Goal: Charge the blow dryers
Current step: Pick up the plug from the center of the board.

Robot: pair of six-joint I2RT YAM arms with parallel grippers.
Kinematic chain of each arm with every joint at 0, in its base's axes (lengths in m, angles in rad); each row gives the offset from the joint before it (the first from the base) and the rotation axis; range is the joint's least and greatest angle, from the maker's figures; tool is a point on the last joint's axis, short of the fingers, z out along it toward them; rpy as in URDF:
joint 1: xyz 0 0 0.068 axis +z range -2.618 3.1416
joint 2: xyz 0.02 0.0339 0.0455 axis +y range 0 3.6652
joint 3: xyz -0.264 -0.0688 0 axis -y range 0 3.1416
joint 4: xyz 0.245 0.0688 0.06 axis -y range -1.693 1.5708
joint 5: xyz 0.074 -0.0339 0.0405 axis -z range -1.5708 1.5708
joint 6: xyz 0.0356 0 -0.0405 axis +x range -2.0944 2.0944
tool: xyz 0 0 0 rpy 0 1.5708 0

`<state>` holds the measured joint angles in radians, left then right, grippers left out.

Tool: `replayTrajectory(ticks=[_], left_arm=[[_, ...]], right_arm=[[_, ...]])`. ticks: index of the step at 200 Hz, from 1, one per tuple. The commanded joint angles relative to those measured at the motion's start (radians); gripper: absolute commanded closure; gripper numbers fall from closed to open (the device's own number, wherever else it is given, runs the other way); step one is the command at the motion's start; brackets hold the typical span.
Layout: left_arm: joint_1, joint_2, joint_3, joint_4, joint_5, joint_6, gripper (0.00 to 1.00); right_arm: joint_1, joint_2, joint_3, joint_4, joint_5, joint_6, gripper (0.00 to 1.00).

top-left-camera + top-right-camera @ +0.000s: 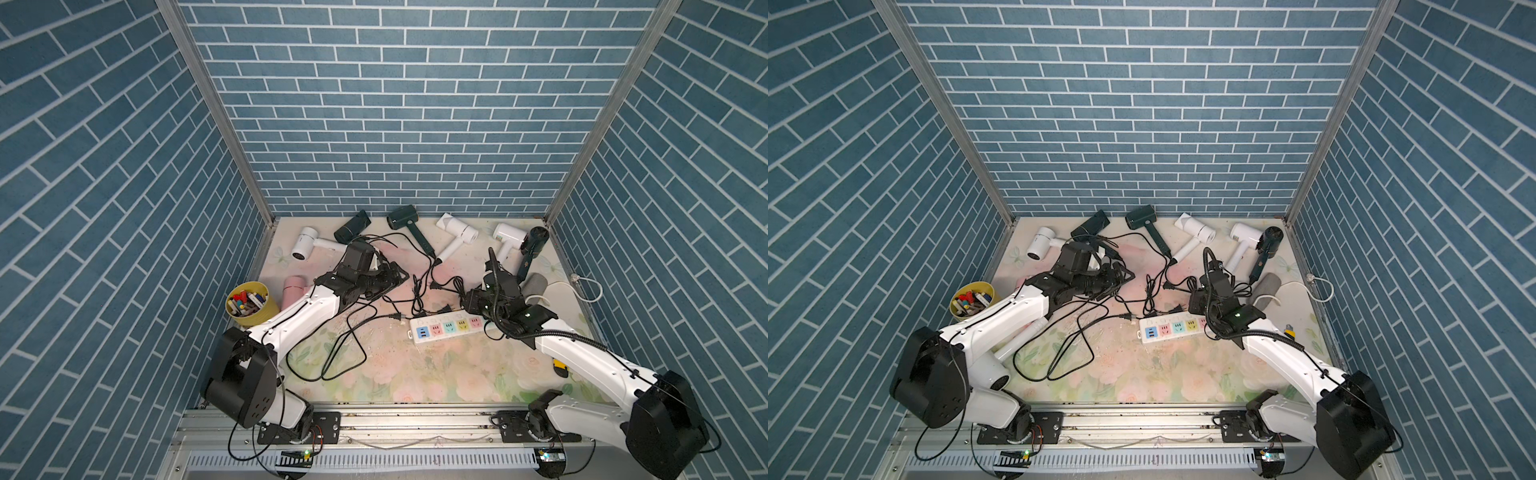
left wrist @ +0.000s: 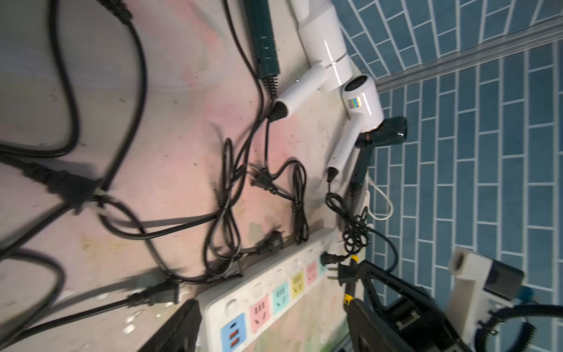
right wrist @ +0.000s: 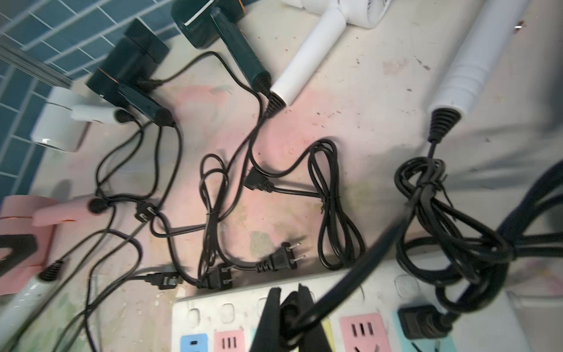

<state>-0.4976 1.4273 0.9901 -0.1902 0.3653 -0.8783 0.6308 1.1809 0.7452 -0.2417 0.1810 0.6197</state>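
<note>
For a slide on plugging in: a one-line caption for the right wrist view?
Right gripper shut on a black cord above the power strip, loose plugs and blow dryers lying beyond.

Tangled cords (image 1: 417, 297) behind the power strip (image 1: 449, 328); open tabletop (image 1: 415, 374) in front.

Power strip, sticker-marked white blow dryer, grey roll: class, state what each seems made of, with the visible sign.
The power strip looks like smooth white moulded plastic with pastel socket panels. The white blow dryer seems glossy hard plastic: light glints on its shell. The grey roll looks soft and fuzzy, perhaps felt or fleece.
</note>
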Motion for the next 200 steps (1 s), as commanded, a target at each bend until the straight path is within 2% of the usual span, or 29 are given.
replayTrajectory(ticks=[1, 24, 37, 78, 144, 200], left_arm=[[0.004, -0.058, -0.049, -0.051, -0.161, 0.12, 0.19], [0.005, -0.095, -0.1, -0.037, -0.235, 0.157, 0.19], [0.005, -0.109, -0.123, -0.023, -0.266, 0.171, 0.19], [0.015, -0.111, -0.14, -0.022, -0.282, 0.187, 0.19], [0.018, -0.103, -0.145, -0.019, -0.277, 0.187, 0.19], [0.02, -0.097, -0.143, -0.019, -0.278, 0.188, 0.19]], right_arm=[[0.054, 0.048, 0.063, -0.172, 0.244, 0.014, 1.0], [0.095, 0.106, 0.109, -0.274, 0.372, 0.072, 1.0], [0.107, 0.133, 0.118, -0.302, 0.404, 0.11, 1.0], [0.146, 0.204, 0.121, -0.338, 0.505, 0.27, 1.0], [0.177, 0.283, 0.134, -0.276, 0.541, 0.406, 1.0], [0.184, 0.34, 0.149, -0.246, 0.526, 0.454, 1.0]])
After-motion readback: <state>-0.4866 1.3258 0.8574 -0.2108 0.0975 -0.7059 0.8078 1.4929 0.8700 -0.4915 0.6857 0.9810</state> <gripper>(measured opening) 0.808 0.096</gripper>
